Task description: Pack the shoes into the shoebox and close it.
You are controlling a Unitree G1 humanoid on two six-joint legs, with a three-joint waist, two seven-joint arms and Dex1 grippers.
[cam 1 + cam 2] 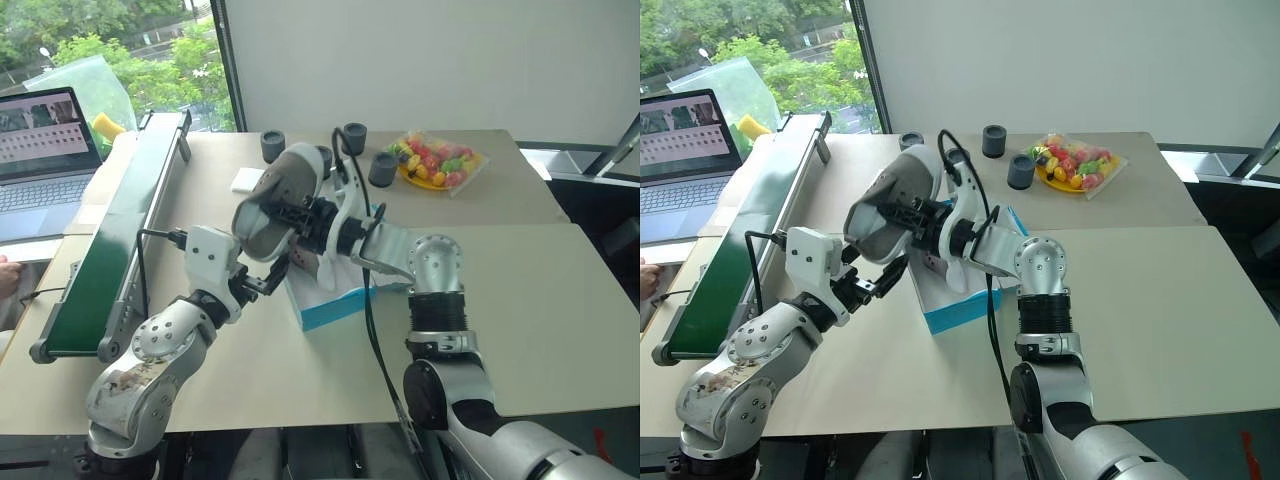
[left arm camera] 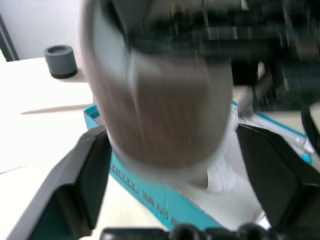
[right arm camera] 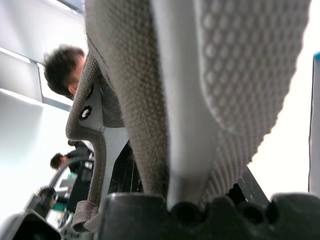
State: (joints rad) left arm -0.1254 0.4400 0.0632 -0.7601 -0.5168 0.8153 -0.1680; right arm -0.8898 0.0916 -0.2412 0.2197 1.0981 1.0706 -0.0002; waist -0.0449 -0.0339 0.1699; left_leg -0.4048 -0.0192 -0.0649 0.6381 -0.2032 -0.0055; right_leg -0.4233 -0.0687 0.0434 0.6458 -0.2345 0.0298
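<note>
A grey shoe (image 1: 285, 195) hangs tilted in the air over the open blue shoebox (image 1: 335, 308), opening towards me. My right gripper (image 1: 300, 218) is shut on its collar, and the knit upper and white sole edge (image 3: 210, 100) sit close to that wrist camera. My left gripper (image 1: 262, 280) is just below the shoe's heel end, open. Its fingers (image 2: 85, 175) stand wide on either side of the shoe (image 2: 160, 110), and the far one is clear of it. The box's white inside (image 2: 220, 180) shows something pale that I cannot make out.
Four dark grey cylinders (image 1: 273, 146) (image 1: 354, 136) (image 1: 382, 168) and a bag of colourful items (image 1: 440, 160) stand at the table's back. A white pad (image 1: 247, 180) lies behind the shoe. A green conveyor (image 1: 120, 240) and a laptop (image 1: 40, 150) are at the left. A person's hand (image 1: 8, 272) is at the left edge.
</note>
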